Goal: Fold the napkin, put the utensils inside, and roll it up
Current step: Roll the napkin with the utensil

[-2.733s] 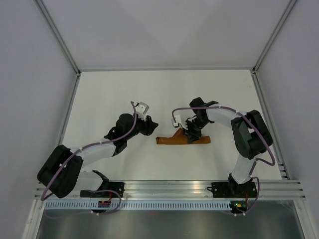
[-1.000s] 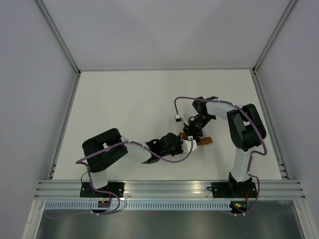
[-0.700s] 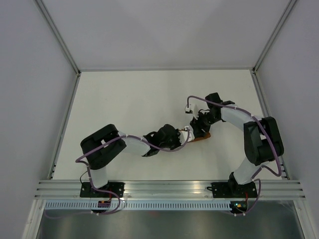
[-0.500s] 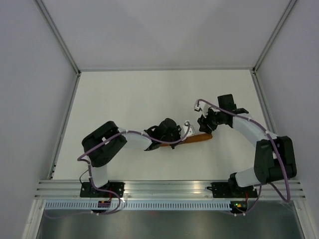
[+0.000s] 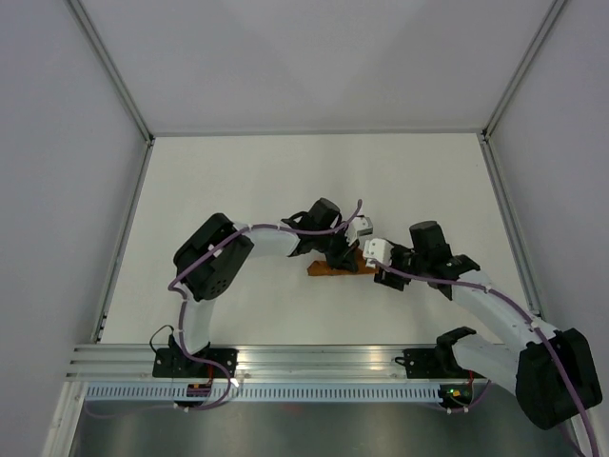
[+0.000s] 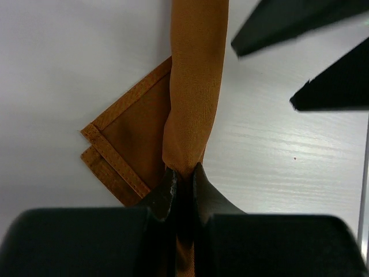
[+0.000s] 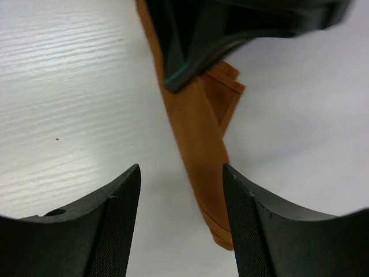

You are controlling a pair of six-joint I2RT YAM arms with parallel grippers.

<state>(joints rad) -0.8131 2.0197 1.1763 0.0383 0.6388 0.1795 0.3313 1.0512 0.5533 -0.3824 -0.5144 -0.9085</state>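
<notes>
**A:** Where's the napkin [image 5: 333, 269] now?

**B:** In the middle of the table [image 5: 238, 181], rolled into a narrow tube lying between the two arms. One double-layered corner [image 6: 122, 151] sticks out flat from the side of the roll.

**A:** And the hands?

**B:** The left gripper [image 6: 182, 178] is pressed together around the middle of the roll, pinching the cloth there. The right gripper [image 7: 180, 173] is spread wide. Its fingers [image 7: 109, 219] sit either side of one end and touch nothing that I can see.

**A:** Can you see the utensils?

**B:** No. If they're in there, the cloth hides them, so I can't tell.

**A:** What worries you?

**B:** Mostly that corner. Nothing pins it, so I'd guess the roll could loosen from there once the left hand lets go, since soft cloth tends to spring back. The pinch is also only around the middle. A pull along the roll might stretch or slide the layers, and any utensils inside could slip out of an open end.

**A:** And the right side?

**B:** With its fingers open so close to the cloth, a careless sweep could snag the roll and drag it sideways, or twist it against the left hand's hold
</notes>
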